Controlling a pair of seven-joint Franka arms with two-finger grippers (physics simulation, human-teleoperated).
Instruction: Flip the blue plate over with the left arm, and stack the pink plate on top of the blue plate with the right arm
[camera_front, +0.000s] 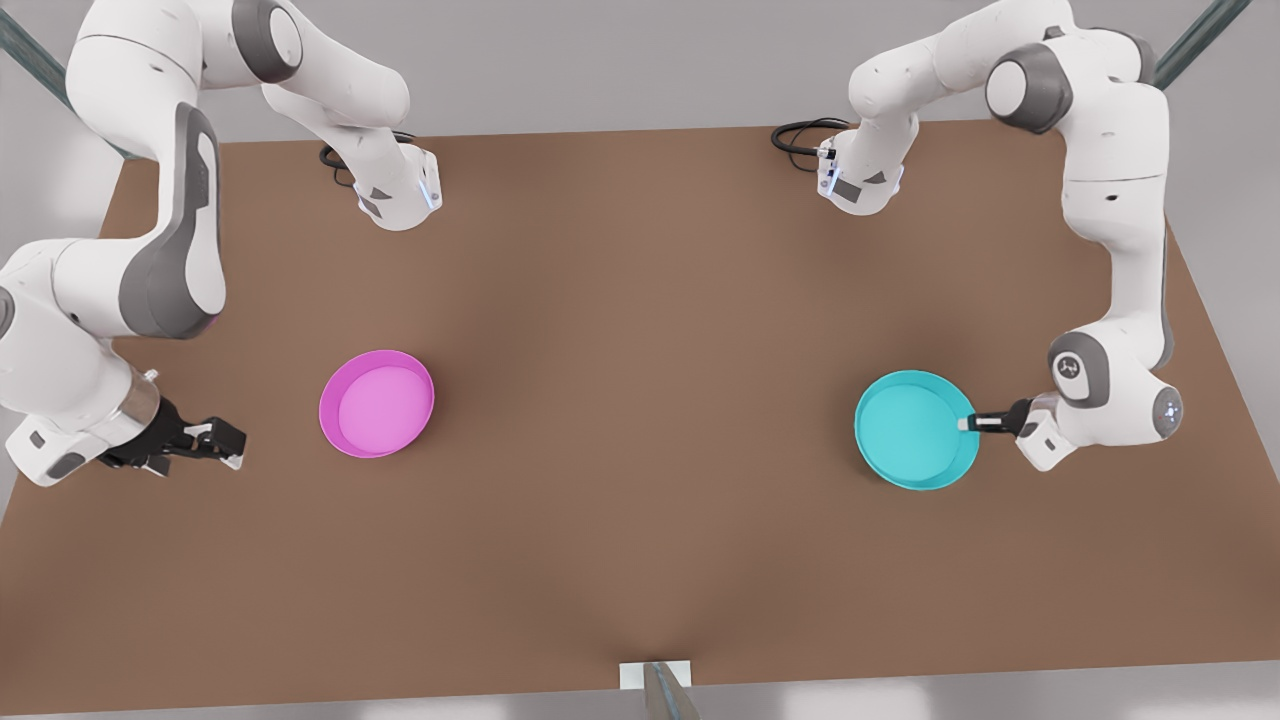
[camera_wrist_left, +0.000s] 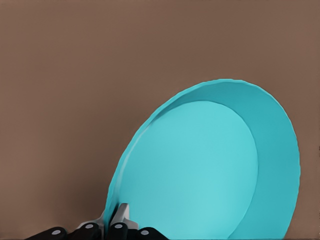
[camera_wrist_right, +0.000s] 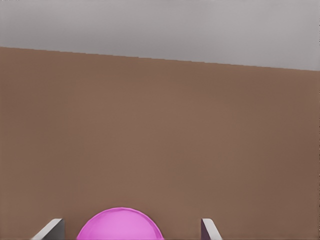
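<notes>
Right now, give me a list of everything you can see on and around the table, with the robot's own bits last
blue plate: one, turquoise, on the front view's right side of the table, open side up, its rim pinched by the left gripper.
pink plate: one, magenta with a lighter inside, on the front view's left side, open side up, apart from both grippers.
table: one, brown, under both plates.
cables: two black loops, one at each arm's base on the far edge.
left gripper: one, black, shut on the blue plate's rim on the front view's right.
right gripper: one, black, fingers open, waiting beside the pink plate on the front view's left.
</notes>
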